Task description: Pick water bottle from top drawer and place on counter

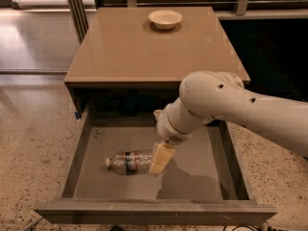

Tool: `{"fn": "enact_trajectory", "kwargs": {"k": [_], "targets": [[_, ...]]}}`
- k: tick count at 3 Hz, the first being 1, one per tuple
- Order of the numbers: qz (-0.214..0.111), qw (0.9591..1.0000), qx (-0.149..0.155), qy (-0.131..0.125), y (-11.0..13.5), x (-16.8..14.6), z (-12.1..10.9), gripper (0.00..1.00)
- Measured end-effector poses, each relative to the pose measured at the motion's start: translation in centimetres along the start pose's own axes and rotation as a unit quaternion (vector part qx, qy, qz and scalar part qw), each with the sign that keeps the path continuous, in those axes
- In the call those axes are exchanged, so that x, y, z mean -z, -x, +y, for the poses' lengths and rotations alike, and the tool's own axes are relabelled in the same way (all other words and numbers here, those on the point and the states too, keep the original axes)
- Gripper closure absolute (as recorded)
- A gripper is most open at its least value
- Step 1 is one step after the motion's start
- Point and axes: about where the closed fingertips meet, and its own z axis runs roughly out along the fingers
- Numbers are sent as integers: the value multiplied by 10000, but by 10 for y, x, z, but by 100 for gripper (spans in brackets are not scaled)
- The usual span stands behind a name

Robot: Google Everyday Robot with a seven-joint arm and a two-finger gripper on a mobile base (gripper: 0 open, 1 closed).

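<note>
Low in the frame, the water bottle (pixel 128 161) is seen lying in the top drawer (pixel 144 212), its right end met by the claw (pixel 161 159), which is open. Approach is judged underway; closing on the bottle is required next.

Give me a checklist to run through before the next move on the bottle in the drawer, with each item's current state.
1. Top drawer pulled fully open: ok.
2. Water bottle lying on its side on the drawer floor, cap to the left of the picture: ok.
3. End effector down inside the drawer, at the bottle's end away from the cap: ok.
4. Secure hold on the bottle: not yet.
5. Bare space on the counter in front of the bowl: ok.
</note>
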Motion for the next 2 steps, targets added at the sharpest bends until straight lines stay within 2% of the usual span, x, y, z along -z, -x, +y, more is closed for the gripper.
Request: {"fn": "enact_trajectory", "kwargs": {"k": [1, 2], "targets": [[30, 10000, 26, 18, -1, -6, 2, 0], [14, 9996, 205, 176, 9, -33, 10, 0]]}}
